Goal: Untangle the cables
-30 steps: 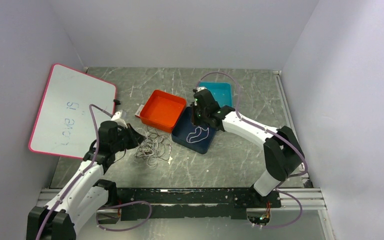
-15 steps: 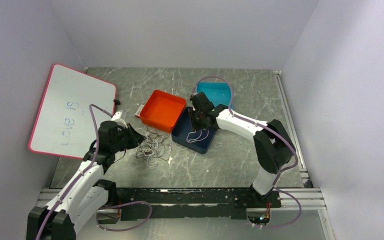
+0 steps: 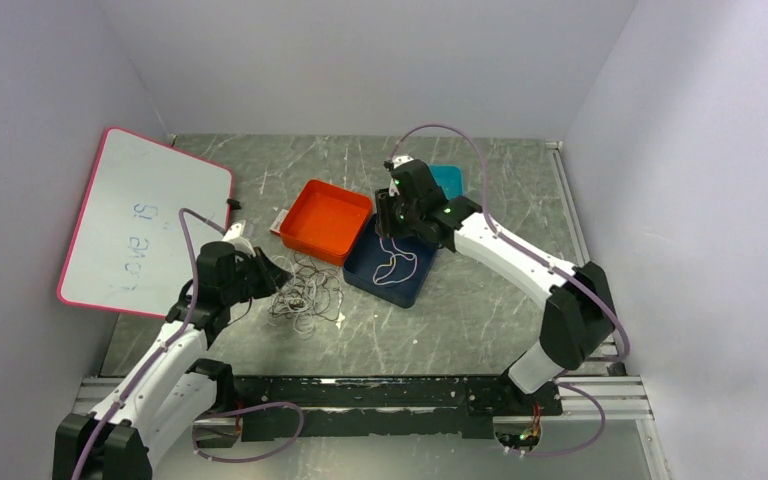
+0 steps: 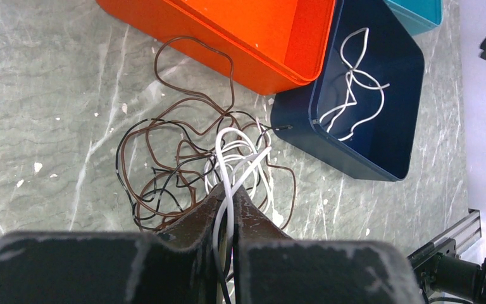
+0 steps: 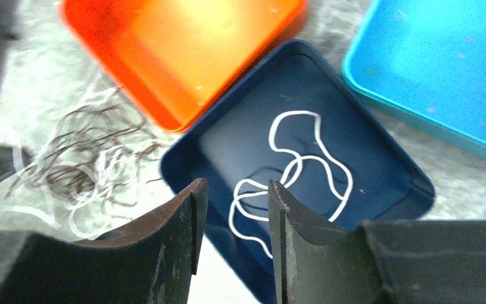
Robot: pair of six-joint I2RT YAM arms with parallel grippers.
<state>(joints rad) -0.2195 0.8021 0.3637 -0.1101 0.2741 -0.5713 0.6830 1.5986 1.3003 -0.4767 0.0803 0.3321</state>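
Pink-rimmed whiteboard (image 3: 145, 225): lies on the bench (image 3: 460, 320), well to the left of the left jaws.
Left jaws: pressed together on white strands of the tangled cables (image 3: 304, 294).
Tangled cables: white, brown and black loops on the bench, spreading straight ahead of the left jaws.
Orange tray (image 3: 325, 220): beyond the tangle, between the two sets of jaws.
Navy tray (image 5: 234, 136): directly beneath the right jaws; holds a single white cable (image 4: 351, 75) in loose loops.
Right jaws: apart, gripping nothing, hovering above the navy tray.
Teal tray (image 5: 436, 57): just right of the right jaws.
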